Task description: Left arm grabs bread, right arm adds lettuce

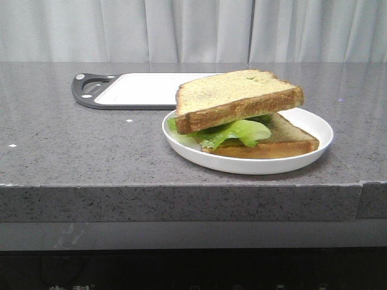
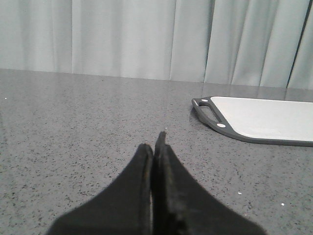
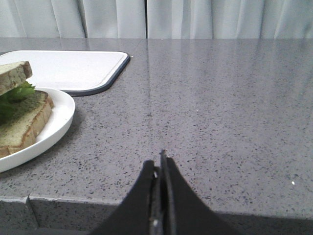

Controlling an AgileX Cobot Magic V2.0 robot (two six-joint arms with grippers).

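The bread [image 1: 233, 96], a thick slice with golden-brown crust, lies tilted on top of the frilly green lettuce [image 1: 236, 132], which rests on a lower slice [image 1: 284, 140] in a white plate [image 1: 314, 130]. The right wrist view shows the plate [image 3: 58, 122], the lower slice [image 3: 24, 122], a bit of lettuce [image 3: 17, 93] and the corner of the bread [image 3: 12, 76]. My left gripper [image 2: 155, 147] is shut and empty over bare counter. My right gripper [image 3: 160, 164] is shut and empty near the counter's front edge, to the right of the plate. Neither arm shows in the front view.
A white cutting board with a dark grey rim and handle [image 1: 91, 90] lies behind the plate; it also shows in the left wrist view [image 2: 264, 120] and the right wrist view [image 3: 73, 68]. The grey speckled counter [image 1: 72, 145] ends in a front edge [image 1: 181, 186]. Curtains hang behind.
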